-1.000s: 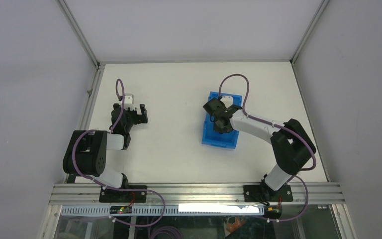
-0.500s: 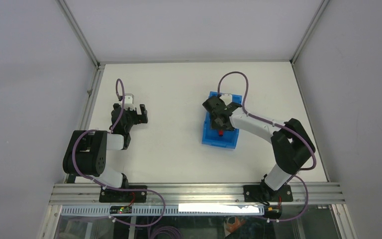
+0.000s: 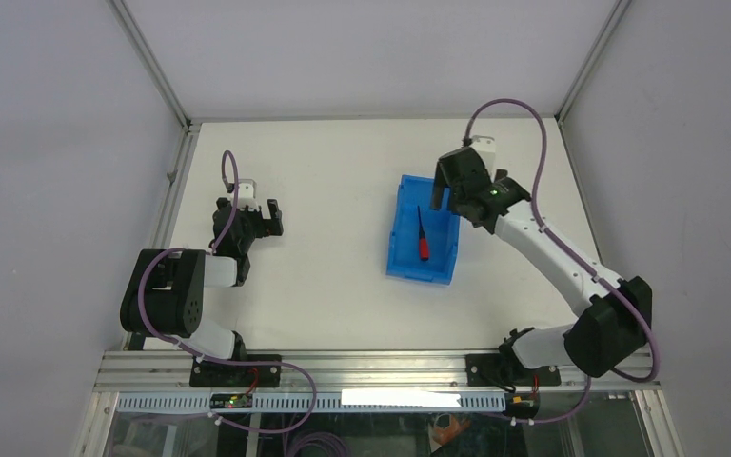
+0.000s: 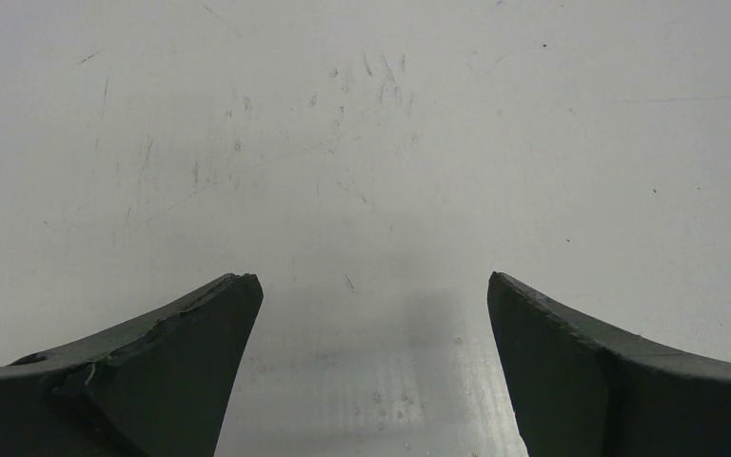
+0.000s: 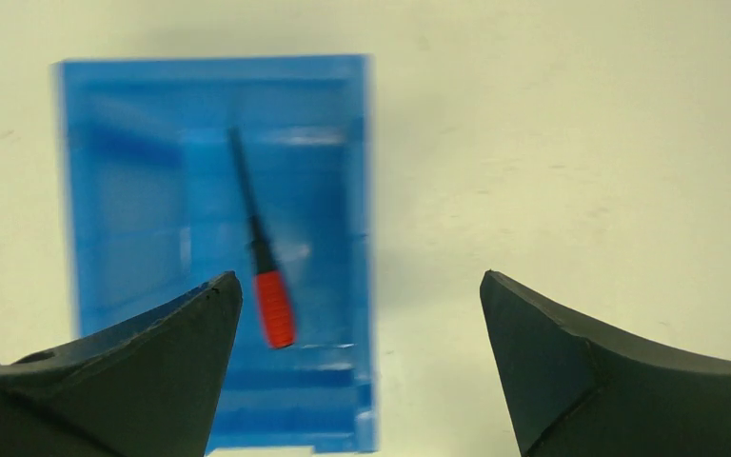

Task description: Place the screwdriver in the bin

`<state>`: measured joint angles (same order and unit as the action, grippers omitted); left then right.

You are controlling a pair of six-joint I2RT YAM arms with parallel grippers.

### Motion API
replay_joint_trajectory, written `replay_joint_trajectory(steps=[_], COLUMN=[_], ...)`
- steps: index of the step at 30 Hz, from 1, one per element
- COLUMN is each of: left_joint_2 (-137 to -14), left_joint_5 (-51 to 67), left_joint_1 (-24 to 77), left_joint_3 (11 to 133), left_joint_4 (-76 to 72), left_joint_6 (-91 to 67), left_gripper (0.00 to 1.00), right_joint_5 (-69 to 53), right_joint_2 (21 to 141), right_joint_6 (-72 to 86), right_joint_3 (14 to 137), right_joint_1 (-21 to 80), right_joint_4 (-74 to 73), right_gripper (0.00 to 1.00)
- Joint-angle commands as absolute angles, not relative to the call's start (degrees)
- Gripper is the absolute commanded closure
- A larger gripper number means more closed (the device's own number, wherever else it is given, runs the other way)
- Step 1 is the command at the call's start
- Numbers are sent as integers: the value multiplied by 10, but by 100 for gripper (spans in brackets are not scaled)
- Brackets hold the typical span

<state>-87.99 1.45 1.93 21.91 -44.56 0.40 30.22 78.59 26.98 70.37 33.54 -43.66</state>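
Placement step judged complete. The screwdriver (image 5: 265,276) lies flat on the floor of the bin (image 5: 124,209), below the right pincer (image 5: 357,286) and toward its left finger. Right pincer is spread wide and holds nothing. Left pincer (image 4: 371,286) is likewise spread and empty over the scuffed matt white table (image 4: 362,114), well apart from the bin. Bin is glossy blue rigid plastic, rectangular, with raised walls. The screwdriver has a stubby red handle and a thin black shaft. Next move, by my judgement, calls only for clearing the arm, with no further grasp.

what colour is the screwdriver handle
Red, on the screwdriver lying in the bin; clearest in the right wrist view.
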Motion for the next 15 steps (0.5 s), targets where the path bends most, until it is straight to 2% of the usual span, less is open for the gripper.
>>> replay_joint_trajectory(steps=[1,7,15], left_joint_2=[-864,-864,-864], left_joint_5=[15,15,15], left_joint_1=[24,24,24], left_joint_3=[220,220,220], left_joint_4=[-461,-461,-461], left_joint_6=[-6,-6,-6], left_gripper=[1,1,1], right_joint_5=[304,270,254], right_joint_2=[723,642,609], right_joint_6=[225,203,217], right_joint_3=[663,596,563], right_joint_1=[244,132,111], right_joint_4=[-461,-440,-425], right_gripper=[1,1,1])
